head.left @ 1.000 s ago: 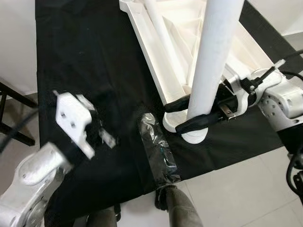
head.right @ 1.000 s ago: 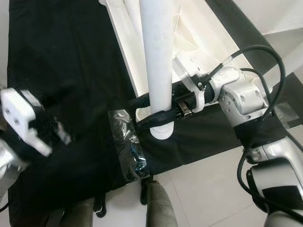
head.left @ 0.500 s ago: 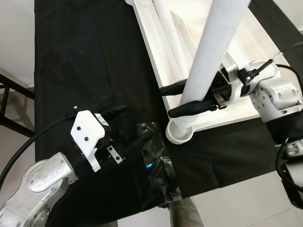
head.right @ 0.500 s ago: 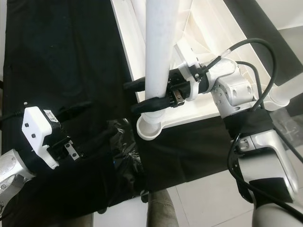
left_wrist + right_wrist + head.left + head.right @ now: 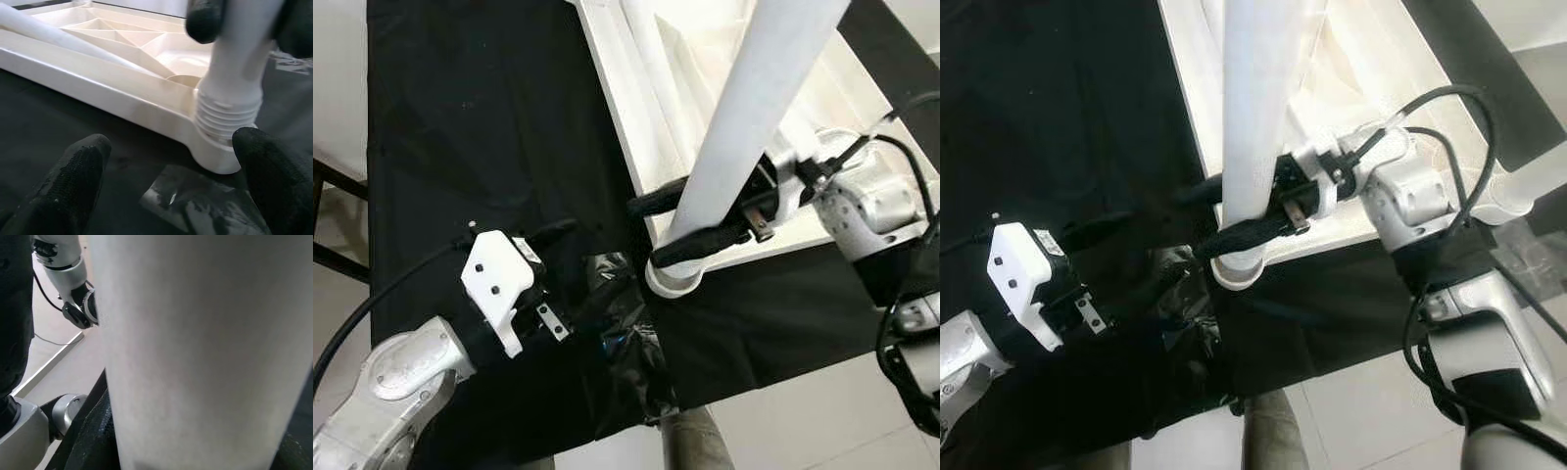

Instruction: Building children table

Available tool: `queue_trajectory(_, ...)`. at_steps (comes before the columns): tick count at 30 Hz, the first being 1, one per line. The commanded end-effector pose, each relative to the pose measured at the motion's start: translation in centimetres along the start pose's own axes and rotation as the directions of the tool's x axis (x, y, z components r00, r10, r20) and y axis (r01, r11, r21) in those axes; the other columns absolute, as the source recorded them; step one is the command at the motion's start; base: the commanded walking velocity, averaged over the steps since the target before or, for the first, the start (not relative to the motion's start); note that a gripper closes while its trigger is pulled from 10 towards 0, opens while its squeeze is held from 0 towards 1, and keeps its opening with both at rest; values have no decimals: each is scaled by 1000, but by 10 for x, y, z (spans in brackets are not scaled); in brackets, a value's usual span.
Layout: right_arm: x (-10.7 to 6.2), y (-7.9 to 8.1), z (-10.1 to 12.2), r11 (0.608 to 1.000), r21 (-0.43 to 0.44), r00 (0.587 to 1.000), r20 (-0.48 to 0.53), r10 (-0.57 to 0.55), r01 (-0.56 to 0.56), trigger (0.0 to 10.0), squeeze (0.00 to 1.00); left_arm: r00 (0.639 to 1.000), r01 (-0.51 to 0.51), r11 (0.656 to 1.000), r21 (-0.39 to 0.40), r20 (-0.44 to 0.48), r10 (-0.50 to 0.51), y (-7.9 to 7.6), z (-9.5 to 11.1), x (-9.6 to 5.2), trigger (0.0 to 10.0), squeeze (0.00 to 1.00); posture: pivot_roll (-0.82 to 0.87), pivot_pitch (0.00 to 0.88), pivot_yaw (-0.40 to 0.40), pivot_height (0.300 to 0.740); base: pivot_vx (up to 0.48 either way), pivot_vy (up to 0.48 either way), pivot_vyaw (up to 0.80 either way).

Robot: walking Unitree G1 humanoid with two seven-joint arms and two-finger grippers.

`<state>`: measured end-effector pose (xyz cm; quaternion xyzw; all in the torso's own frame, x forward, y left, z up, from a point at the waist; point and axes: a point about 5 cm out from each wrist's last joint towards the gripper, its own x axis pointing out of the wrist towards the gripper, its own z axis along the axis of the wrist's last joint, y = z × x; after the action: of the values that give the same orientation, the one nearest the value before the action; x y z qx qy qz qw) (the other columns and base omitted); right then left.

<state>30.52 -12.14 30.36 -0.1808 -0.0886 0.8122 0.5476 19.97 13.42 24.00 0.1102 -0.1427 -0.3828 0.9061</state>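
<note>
White plastic marks every part: the upturned white ribbed plastic tabletop lies on the black cloth-covered bench, and a thick white plastic tube leg stands tilted at its near corner socket. The right gripper has its jaws clamped on that leg, whose threads look only partly seated. The left gripper, jaws apart, hovers over crumpled clear plastic wrap; most assembly seemingly remains.

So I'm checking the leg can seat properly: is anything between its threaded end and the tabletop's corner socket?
Nothing visible does. The right gripper holds the table leg with its threaded end already in the corner socket.
</note>
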Motion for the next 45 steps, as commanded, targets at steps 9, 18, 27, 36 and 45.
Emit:
queue_trajectory(9,12,7,-37,998,30,988,-146,54,-50,10000,0,1000,-27,1000,9,-7,27,-1,-2,-1,10000,0,87,482,-93,740,0,0,0)
queue_trajectory(18,9,7,-38,999,26,989,-141,31,-28,10000,0,985,-164,986,-28,-66,162,11,-9,3,10000,0,80,473,-92,740,0,-53,0)
queue_trajectory(27,10,7,-28,999,36,997,-69,33,-31,10000,0,975,-208,978,3,-83,207,17,-11,5,10000,0,78,453,-86,740,0,-443,0)
queue_trajectory(36,26,-7,-22,993,98,997,21,-73,70,10000,0,932,-346,938,35,-98,348,31,-15,6,10000,0,78,455,-91,740,0,0,0)
queue_trajectory(45,29,-9,-14,998,44,998,38,-44,43,10000,0,905,-410,908,80,-89,417,39,-14,4,10000,0,71,452,-101,740,0,0,533)
